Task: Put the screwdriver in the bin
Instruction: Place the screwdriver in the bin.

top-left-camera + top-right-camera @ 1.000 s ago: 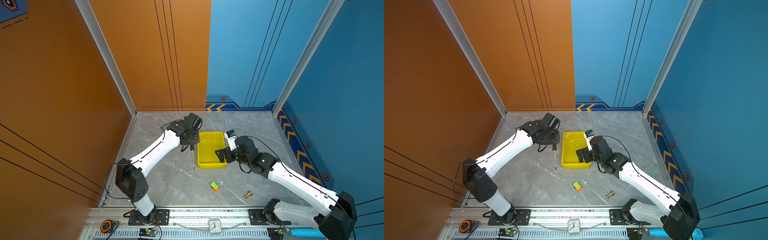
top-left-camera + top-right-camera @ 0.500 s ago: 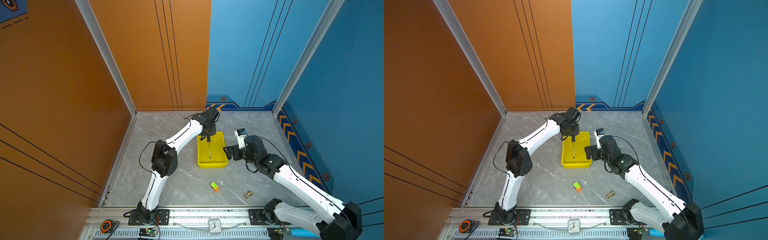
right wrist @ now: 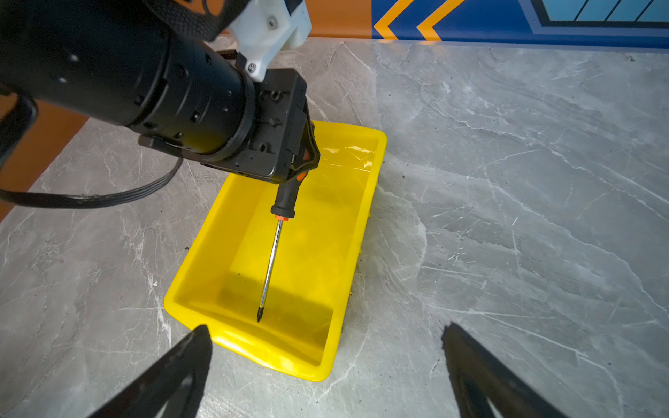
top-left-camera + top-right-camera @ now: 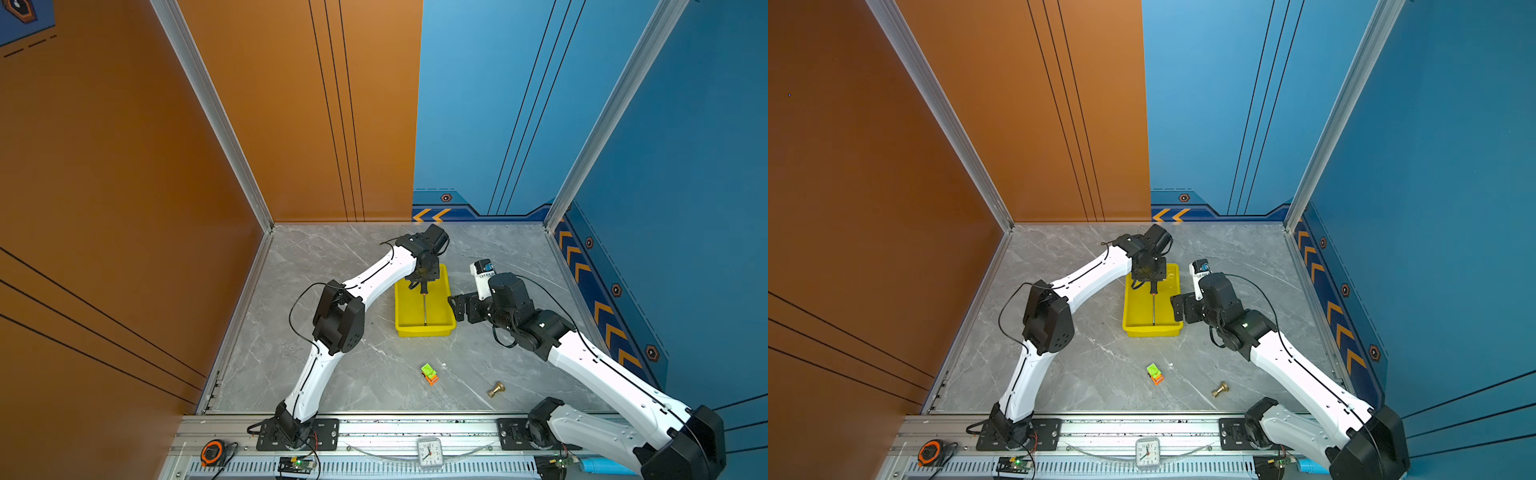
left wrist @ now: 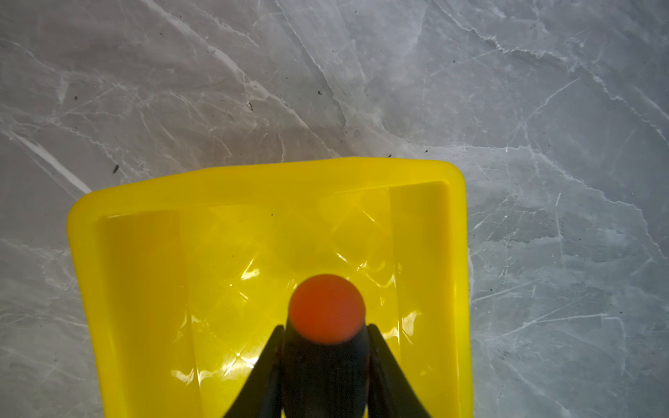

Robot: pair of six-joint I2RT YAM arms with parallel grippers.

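Now your left arm (image 4: 374, 278) arches over the far end of the bin (image 3: 213, 235), its left gripper (image 3: 304, 163) pointing downward and clamped on the black handle of the screwdriver (image 3: 285, 202). The shaft slants down inside the bin, tip close to its floor. Your right gripper (image 3: 325, 327) hangs spread wide just beside the bin.

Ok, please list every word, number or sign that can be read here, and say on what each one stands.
No words can be read clearly.
On the clock at the front rail: hour numerals, too small to read surely.
On the white module of the right arm: dark print, blurred.
On the wall: yellow chevrons, a sign without words.
On the screwdriver and the bin: no print visible.
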